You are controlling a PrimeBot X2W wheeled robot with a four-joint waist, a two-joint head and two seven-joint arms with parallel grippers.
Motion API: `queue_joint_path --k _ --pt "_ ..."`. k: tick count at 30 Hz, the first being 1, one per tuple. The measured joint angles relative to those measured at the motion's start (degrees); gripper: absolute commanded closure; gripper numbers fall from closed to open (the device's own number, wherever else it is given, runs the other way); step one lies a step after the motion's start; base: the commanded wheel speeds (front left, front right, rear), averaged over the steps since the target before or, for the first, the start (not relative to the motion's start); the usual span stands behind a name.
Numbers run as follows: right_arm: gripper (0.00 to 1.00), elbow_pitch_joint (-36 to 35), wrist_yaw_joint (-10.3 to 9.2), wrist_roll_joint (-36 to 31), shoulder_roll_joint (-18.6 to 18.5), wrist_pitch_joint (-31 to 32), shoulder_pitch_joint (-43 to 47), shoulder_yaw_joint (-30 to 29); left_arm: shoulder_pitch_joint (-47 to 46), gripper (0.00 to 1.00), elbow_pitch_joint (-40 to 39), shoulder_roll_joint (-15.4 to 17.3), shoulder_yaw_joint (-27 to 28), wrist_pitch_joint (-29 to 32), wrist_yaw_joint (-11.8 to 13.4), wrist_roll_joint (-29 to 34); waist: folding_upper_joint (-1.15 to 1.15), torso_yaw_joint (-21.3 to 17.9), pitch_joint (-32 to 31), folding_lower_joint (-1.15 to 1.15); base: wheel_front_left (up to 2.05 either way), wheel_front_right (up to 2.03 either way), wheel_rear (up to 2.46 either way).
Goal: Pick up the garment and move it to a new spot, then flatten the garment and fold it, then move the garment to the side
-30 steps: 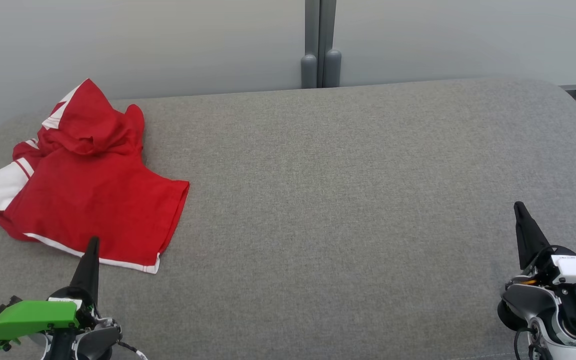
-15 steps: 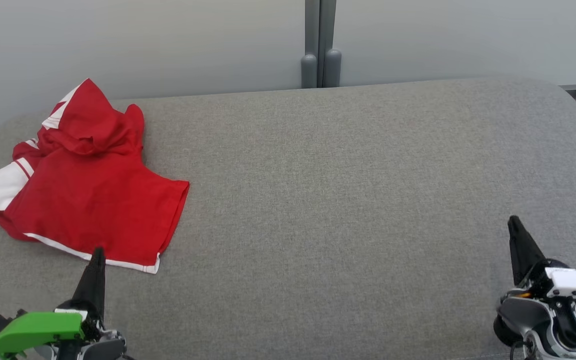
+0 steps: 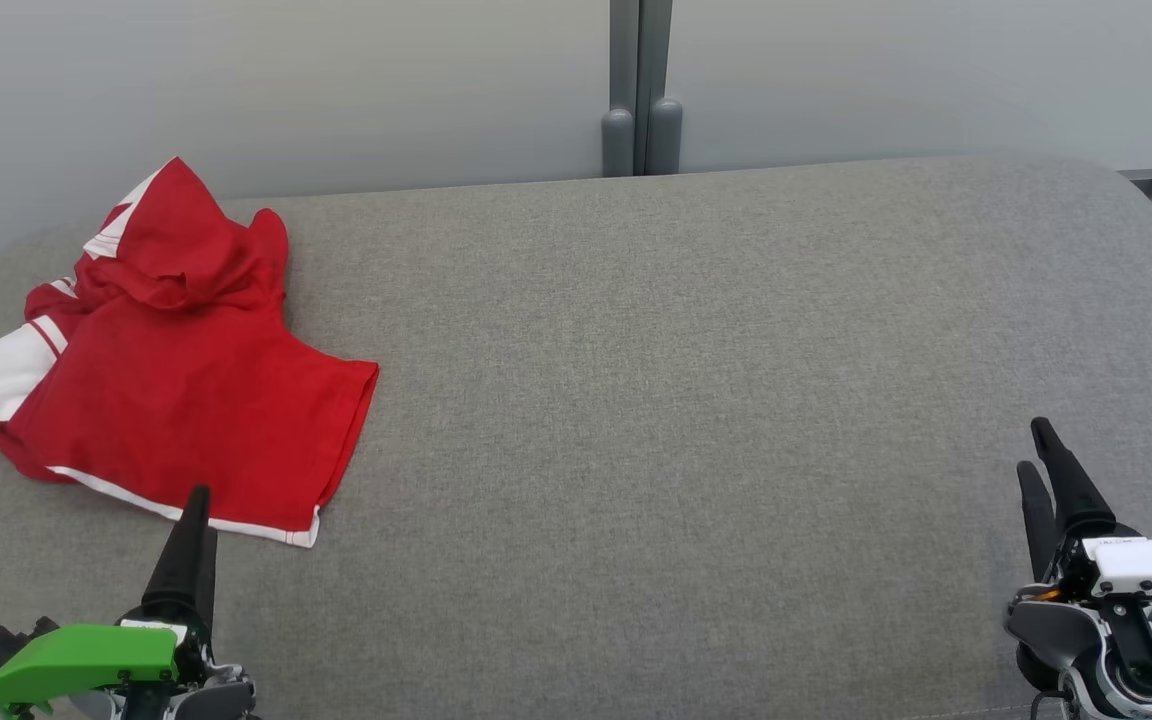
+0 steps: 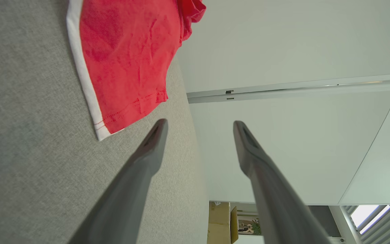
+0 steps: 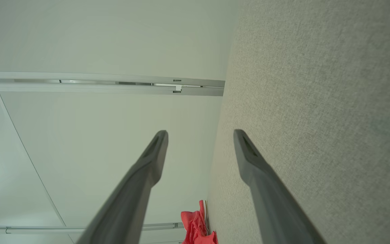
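Both grippers have gone from pinched shut a second ago to spread wide, and both sit slightly lower in the head view. The garment [image 3: 186, 400] has not moved. It lies rumpled at the far left of the grey surface [image 3: 636, 400], red with white trim, its white-edged hem facing the robot.

The left gripper [image 3: 198, 497] looks like a single spike in the head view because its fingers overlap. Its wrist view shows them well apart with nothing between them. Its tip points at the near hem and seems just clear of the cloth, though from this angle contact cannot be ruled out.

The right gripper [image 3: 1032, 447] hangs over bare surface at the near right, well apart from the garment. Its two fingers are plainly separated and hold nothing.
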Motion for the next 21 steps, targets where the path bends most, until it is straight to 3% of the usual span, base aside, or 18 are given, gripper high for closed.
queue_joint_path --k 11,21 --pt "0.00 -3.1 -2.65 -11.4 -4.2 -2.0 -0.2 4.0 0.0 0.00 -0.6 2.5 -2.1 -3.5 0.0 8.5 0.00 0.2 0.0 0.00 0.00 0.00 0.00" --pt "0.00 -3.6 -4.14 -22.6 -4.3 -4.0 -0.4 8.3 0.0 0.00 0.0 4.1 -4.3 -5.6 0.2 16.7 0.00 0.5 -0.1 0.00 0.00 0.00 0.00"
